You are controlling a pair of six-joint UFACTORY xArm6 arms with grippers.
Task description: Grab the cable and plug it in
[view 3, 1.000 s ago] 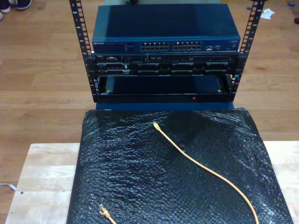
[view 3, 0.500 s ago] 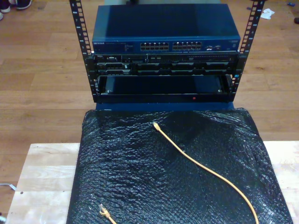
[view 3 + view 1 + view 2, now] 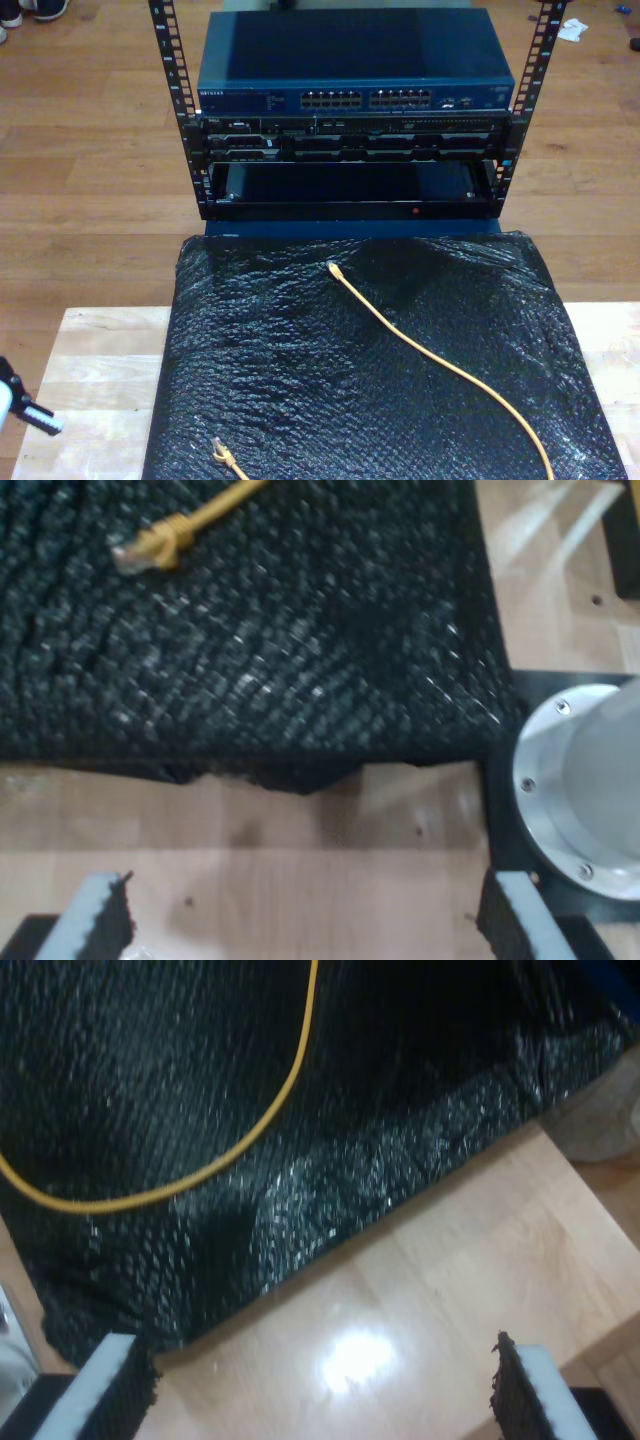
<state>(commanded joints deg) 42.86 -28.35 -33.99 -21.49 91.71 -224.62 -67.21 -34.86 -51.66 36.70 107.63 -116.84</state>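
The yellow-orange cable (image 3: 440,365) lies across a black bubble-wrap mat (image 3: 300,370) on a wooden table. One plug (image 3: 333,267) rests near the mat's far edge, facing the rack. The other plug (image 3: 218,450) lies near the mat's front corner at the exterior view's left. My first gripper (image 3: 310,920) is open over bare wood beside the mat's edge, and that plug (image 3: 140,550) lies well ahead of it on the mat. My second gripper (image 3: 320,1390) is open above wood, with a curve of cable (image 3: 250,1130) on the mat ahead. Nothing is between either pair of fingers.
A blue network switch (image 3: 355,60) with two rows of ports (image 3: 365,98) tops a black rack (image 3: 350,160) beyond the table. A white and black part of an arm (image 3: 20,405) shows at the exterior view's lower left. A round metal arm base (image 3: 580,780) stands near the mat.
A part of an arm has come into the exterior view at its lower left edge. The cable and mat have not moved.
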